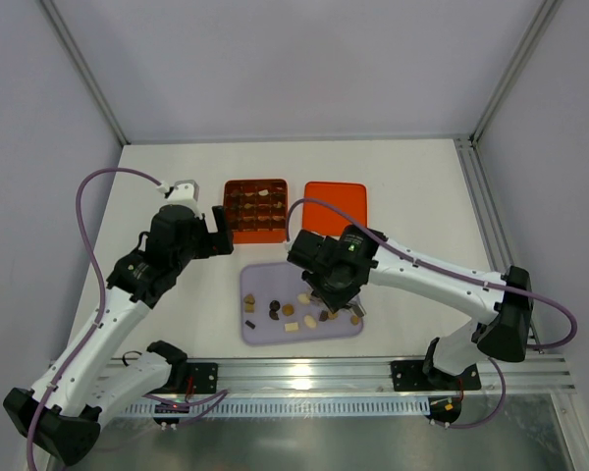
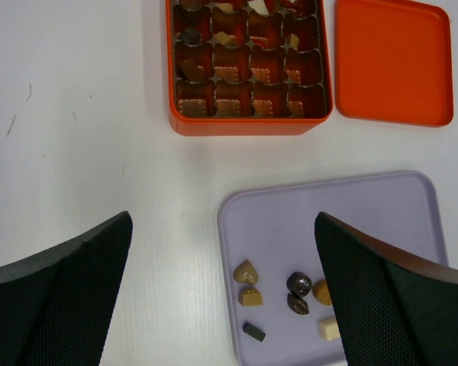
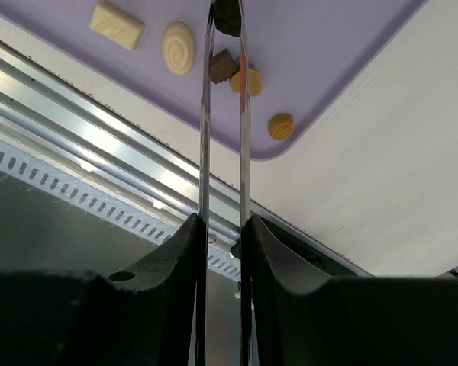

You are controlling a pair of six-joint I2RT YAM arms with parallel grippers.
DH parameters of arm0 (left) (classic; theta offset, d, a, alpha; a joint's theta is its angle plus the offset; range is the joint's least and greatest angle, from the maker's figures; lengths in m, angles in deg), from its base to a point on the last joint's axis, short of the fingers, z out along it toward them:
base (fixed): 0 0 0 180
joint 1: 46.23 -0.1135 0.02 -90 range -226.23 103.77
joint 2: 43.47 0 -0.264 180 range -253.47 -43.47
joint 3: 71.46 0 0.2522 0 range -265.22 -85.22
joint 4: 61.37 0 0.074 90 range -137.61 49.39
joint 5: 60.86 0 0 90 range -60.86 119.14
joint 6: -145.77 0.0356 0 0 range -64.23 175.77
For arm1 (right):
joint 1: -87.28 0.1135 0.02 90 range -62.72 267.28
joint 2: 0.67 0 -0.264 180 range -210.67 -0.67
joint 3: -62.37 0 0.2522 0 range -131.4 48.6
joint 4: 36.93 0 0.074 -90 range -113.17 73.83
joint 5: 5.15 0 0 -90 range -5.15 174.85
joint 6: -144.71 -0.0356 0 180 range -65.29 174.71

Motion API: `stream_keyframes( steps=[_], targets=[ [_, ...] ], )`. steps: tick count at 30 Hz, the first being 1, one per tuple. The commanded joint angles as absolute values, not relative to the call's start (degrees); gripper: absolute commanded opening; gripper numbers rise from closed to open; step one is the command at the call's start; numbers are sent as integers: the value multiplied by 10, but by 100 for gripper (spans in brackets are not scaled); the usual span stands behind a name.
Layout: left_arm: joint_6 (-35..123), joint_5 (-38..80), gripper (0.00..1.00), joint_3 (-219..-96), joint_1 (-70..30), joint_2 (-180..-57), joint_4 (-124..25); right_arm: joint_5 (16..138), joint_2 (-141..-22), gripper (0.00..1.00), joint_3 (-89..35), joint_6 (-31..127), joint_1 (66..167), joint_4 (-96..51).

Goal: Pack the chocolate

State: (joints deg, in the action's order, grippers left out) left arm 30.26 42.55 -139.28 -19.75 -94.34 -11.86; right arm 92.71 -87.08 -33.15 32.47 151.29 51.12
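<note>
Several small chocolates [image 1: 289, 310] lie loose on a lilac tray [image 1: 275, 280]: dark, tan and cream pieces. The orange gridded box [image 1: 226, 211] stands behind it, with a few pieces in its far cells [image 2: 226, 36]. My left gripper [image 1: 220, 233] is open and empty. It hovers over the table just left of the box, and in the left wrist view [image 2: 223, 219] a tan heart [image 2: 246, 271] lies below. My right gripper [image 1: 326, 310] carries thin metal blades over the tray's near right part. Their tips [image 3: 227, 11] are closed on a dark brown chocolate [image 3: 227, 18].
The flat orange lid [image 1: 335, 204] lies right of the box. Near the blades lie a brown square [image 3: 221, 65], a yellow piece [image 3: 249, 82], a tan round piece [image 3: 281, 126] and two cream pieces [image 3: 179, 47]. An aluminium rail [image 1: 373, 368] runs along the near table edge.
</note>
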Motion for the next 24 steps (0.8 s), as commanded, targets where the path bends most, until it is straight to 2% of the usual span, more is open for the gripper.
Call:
stream_keyframes(
  steps=[1, 8, 16, 24],
  targets=[
    [298, 424, 100, -1391, -201, -939, -136, 949, -867, 27, -380, 342, 1500, 523],
    [298, 424, 100, -1391, -201, -937, -136, 957, -921, 27, -467, 384, 1455, 469],
    [298, 429, 100, -1390, -201, -934, -137, 934, -1092, 26, -656, 421, 1385, 357],
    [298, 430, 100, -1391, -201, -934, -138, 917, -1225, 26, -821, 423, 1373, 326]
  ],
)
